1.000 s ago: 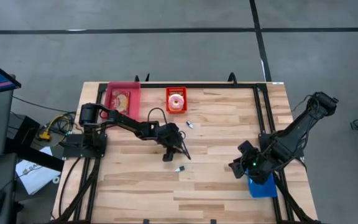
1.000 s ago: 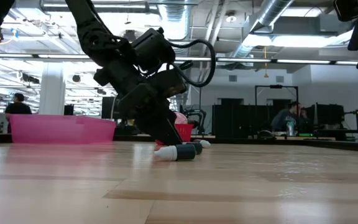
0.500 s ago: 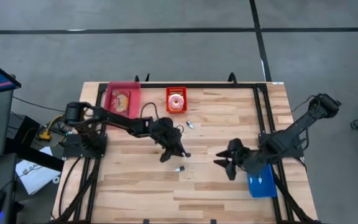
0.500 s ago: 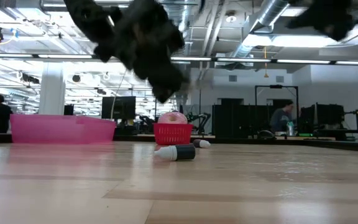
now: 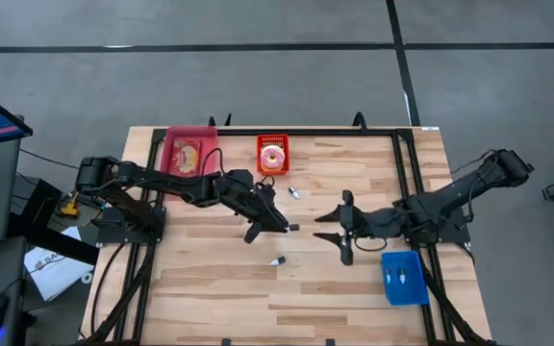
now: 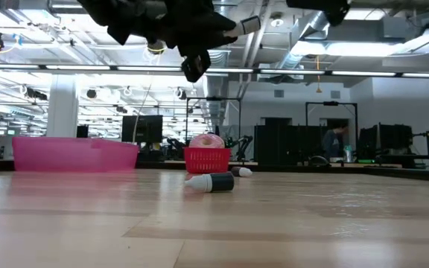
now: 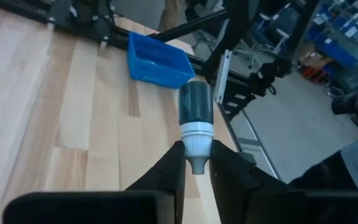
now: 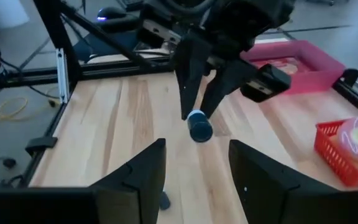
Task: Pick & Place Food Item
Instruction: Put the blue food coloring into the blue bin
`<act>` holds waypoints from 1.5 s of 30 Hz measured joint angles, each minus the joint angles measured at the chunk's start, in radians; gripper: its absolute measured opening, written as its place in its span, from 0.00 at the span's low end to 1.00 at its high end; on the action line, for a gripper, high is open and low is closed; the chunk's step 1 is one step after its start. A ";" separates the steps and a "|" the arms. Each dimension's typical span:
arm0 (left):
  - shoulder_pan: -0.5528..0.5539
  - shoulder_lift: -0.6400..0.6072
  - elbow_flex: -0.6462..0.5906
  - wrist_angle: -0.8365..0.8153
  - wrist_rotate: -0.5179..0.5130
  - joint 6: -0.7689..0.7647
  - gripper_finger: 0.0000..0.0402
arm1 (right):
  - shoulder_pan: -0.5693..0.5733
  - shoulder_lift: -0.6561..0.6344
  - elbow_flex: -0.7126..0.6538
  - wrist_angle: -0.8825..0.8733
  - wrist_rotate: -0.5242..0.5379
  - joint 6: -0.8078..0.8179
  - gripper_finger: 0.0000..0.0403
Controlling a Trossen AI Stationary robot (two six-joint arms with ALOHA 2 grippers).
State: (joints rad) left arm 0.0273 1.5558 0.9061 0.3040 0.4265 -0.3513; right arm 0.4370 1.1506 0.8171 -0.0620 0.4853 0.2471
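A small cylinder (image 7: 196, 115), dark blue with a white ribbed end, hangs well above the wooden table (image 5: 210, 288), with my left gripper (image 7: 196, 157) shut on it over the table's middle (image 5: 282, 226). My right gripper (image 5: 338, 234) stands open just to its right, facing it, fingers spread with nothing between them (image 8: 197, 180). A like cylinder (image 6: 213, 182) lies on its side on the table (image 5: 277, 260). Another small piece (image 5: 294, 191) lies farther back. A donut (image 5: 272, 156) sits in a red basket (image 5: 272, 142). My left gripper pinches the cylinder's narrow white end (image 7: 197, 149) between its two fingertips. The cylinder sticks out forward past the fingers, along their line, dark end (image 8: 199, 130) foremost. It is lifted clear of the table, slanting a little upward.
A pink tray (image 5: 188, 154) with a food item stands at the back left, next to the red basket. A blue tray (image 5: 404, 279) sits at the near right. Black frame rails run along the table's left and right sides.
My left gripper has risen from the table near the lying cylinder and tipped from pointing steeply down toward level, carrying its cylinder up clear. My right gripper has swung from above the blue tray toward the table's middle, rolling its wrist, and now faces the left gripper.
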 joint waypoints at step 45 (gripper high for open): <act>0.005 0.006 0.047 -0.018 -0.027 -0.020 0.15 | -0.152 0.243 0.162 -0.032 -0.175 -0.175 0.17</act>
State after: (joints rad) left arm 0.0322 1.5616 0.9527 0.2859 0.3994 -0.3714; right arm 0.2852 1.3933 0.9791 -0.0935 0.3103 0.0719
